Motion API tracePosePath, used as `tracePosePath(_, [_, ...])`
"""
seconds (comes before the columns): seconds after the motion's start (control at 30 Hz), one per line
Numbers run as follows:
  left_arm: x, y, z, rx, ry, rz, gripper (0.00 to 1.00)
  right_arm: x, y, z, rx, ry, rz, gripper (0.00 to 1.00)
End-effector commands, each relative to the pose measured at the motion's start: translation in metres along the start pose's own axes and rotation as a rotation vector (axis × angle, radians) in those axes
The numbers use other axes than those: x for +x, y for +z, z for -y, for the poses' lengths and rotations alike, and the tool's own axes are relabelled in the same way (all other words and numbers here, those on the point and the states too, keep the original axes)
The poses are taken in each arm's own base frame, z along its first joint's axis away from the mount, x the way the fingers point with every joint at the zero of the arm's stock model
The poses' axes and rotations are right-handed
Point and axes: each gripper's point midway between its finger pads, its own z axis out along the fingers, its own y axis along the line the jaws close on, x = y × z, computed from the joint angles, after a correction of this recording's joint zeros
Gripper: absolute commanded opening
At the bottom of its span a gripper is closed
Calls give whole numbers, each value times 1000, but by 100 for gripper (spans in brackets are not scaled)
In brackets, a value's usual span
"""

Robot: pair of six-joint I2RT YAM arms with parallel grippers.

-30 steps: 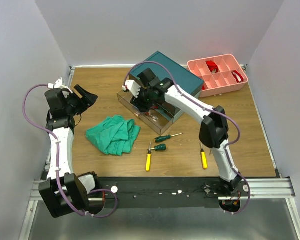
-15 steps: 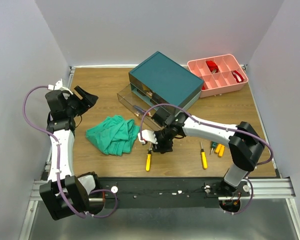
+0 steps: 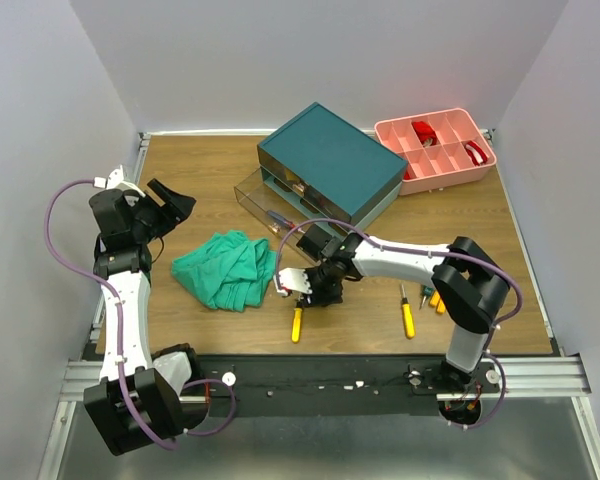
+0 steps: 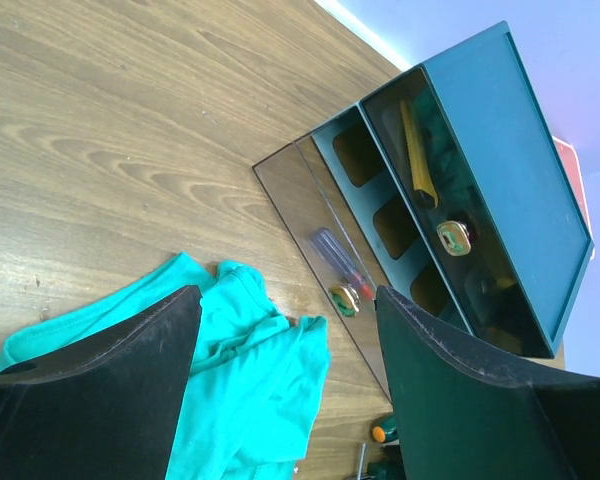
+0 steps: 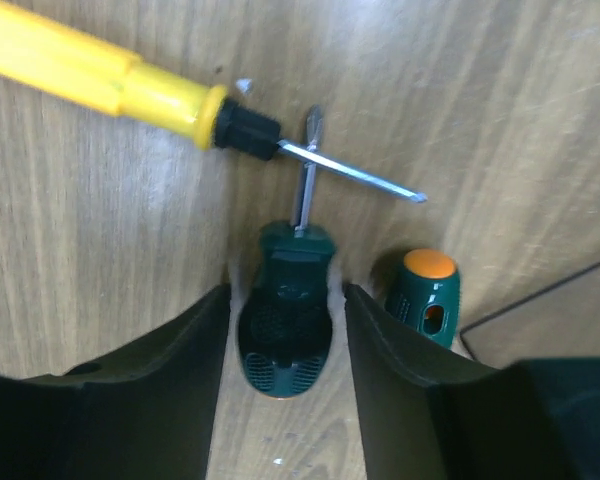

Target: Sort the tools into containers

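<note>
Grasp pending: right fingers [image 5: 180, 380] straddle green screwdriver [image 5: 285, 335] on surface [image 5: 80, 250], lower centre of wrist frame, released, gaps both sides. Close on mid-handle, lift clear of yellow screwdriver [image 5: 90, 70] crossing its shaft. Left fingers [image 4: 110, 370] released, empty.

robot lab cell: white panel walls [image 3: 310, 60], wooden tabletop [image 3: 210, 170], aluminium mounting rail [image 3: 540, 375]

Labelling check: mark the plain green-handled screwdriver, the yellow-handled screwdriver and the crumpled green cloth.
plain green-handled screwdriver [image 5: 283, 335]: right wrist view, handle.
yellow-handled screwdriver [image 5: 80, 70]: right wrist view, handle.
crumpled green cloth [image 3: 230, 268]: top external view, middle fold.
</note>
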Motion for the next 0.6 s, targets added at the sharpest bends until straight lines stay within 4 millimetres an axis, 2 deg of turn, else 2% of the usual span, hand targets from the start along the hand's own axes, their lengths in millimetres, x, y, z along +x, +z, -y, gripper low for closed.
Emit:
tracePosePath(0.0, [-3, -1, -1, 2, 4, 9, 80, 18, 8, -20, -62, -27, -54, 52])
tracePosePath(0.03, [-3, -1, -1, 2, 1, 9, 80, 19, 7, -24, -74, -25, -52, 50])
tracePosePath(0.1, [-5, 1, -1, 4, -2, 11, 80, 20, 5, -30, -99, -28, -57, 31])
tracePosePath(0.17, [-5, 3, 0, 8, -12, 4, 80, 11, -7, -31, -106, -44, -29, 14])
tracePosePath(0.2, [-6, 3, 2, 13, -10, 4, 80, 5, -14, -29, -98, -52, -11, 11])
tracePosePath(0.33, [-7, 6, 2, 16, -22, -6, 80, -33, -60, -17, -61, -106, 109, 6])
tracePosePath(0.37, [-7, 8, 2, 18, -24, -6, 80, -44, -78, -4, -31, -101, 142, 6])
tracePosePath(0.43, [-8, 9, 2, 18, -31, -2, 79, -60, -99, 6, -10, -81, 210, 6])
tracePosePath(0.47, [-7, 10, 1, 15, -35, -7, 79, -64, -110, 18, 19, -29, 235, 5])
tracePosePath(0.53, [-8, 10, 1, 15, -25, -5, 79, -84, -132, 39, 72, 7, 312, 5])
tracePosePath(0.57, [-8, 10, 1, 16, -24, -6, 79, -86, -139, 52, 104, 58, 340, 6])
